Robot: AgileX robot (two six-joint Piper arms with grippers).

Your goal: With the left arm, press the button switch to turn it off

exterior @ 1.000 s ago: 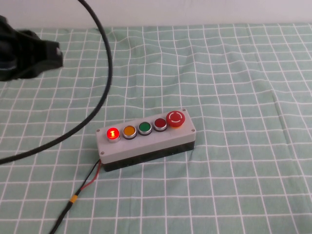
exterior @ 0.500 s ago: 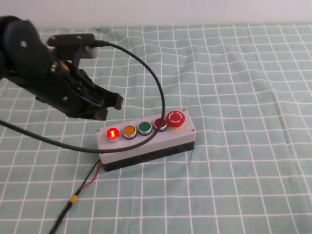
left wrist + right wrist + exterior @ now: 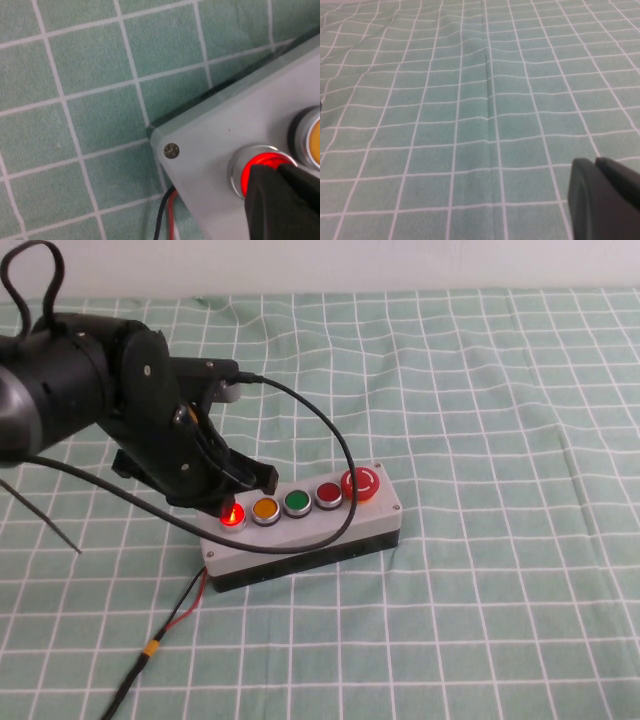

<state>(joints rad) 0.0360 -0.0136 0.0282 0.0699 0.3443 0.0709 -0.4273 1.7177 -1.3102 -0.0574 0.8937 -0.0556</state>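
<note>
The closed left gripper (image 3: 282, 200) sits on the lit button switch (image 3: 232, 515) just below it and could slip onto the neighbouring yellow button (image 3: 265, 509), while the right gripper (image 3: 605, 200), apparently closed, hangs over bare bench cloth (image 3: 470, 100).

Green white-checked tablecloth (image 3: 500, 390) covers table, slightly wrinkled; plain pale wall (image 3: 400, 260) behind.

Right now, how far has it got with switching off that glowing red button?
Done: the left arm's end effector has reached the grey box and sits right over the button switch. In hand: the press itself; the left wrist view shows the tip at the button's edge. Left: the button glows red, so it isn't off. The right end effector hovers over bare cloth.
</note>
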